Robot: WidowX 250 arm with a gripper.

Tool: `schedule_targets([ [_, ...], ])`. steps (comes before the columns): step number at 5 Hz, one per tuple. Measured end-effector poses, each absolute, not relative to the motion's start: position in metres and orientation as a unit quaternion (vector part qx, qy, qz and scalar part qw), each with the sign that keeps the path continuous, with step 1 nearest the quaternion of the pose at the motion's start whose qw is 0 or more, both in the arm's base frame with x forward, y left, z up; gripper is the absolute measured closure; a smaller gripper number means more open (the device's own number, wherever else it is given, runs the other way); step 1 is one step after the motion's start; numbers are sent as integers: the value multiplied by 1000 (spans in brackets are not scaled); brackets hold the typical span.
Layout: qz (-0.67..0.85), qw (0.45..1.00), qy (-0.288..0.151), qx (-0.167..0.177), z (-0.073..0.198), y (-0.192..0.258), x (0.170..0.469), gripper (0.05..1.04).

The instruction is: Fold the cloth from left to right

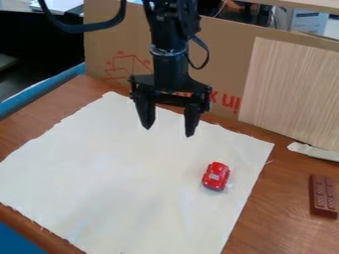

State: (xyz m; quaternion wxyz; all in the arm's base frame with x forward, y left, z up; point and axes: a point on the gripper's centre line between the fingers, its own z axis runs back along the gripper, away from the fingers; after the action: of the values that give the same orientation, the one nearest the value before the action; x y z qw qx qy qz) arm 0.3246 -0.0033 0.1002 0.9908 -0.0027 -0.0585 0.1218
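Right now the arm [171, 64] comes in from the far side, and its gripper [169, 132] points down over the far part of the cloth [119, 168], its two fingers spread well apart. The cloth lies spread out flat on the table [288, 186], one corner at the far left, another at the right, its near end running out of view. On its right part sits a red toy car [216, 176]. To the right of the cloth, a brown chocolate bar [323, 196] lies on the table, and a pale strip [314, 152] lies farther back. Behind the arm stands cardboard [228, 47] with red marks, and a wooden panel [291, 94] stands upright in front of it, at the right.
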Motion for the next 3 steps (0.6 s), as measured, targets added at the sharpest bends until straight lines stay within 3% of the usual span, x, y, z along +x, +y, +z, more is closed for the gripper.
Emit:
schedule_targets([
  [3, 119, 992, -39, -4, 89, -5, 322, 84],
])
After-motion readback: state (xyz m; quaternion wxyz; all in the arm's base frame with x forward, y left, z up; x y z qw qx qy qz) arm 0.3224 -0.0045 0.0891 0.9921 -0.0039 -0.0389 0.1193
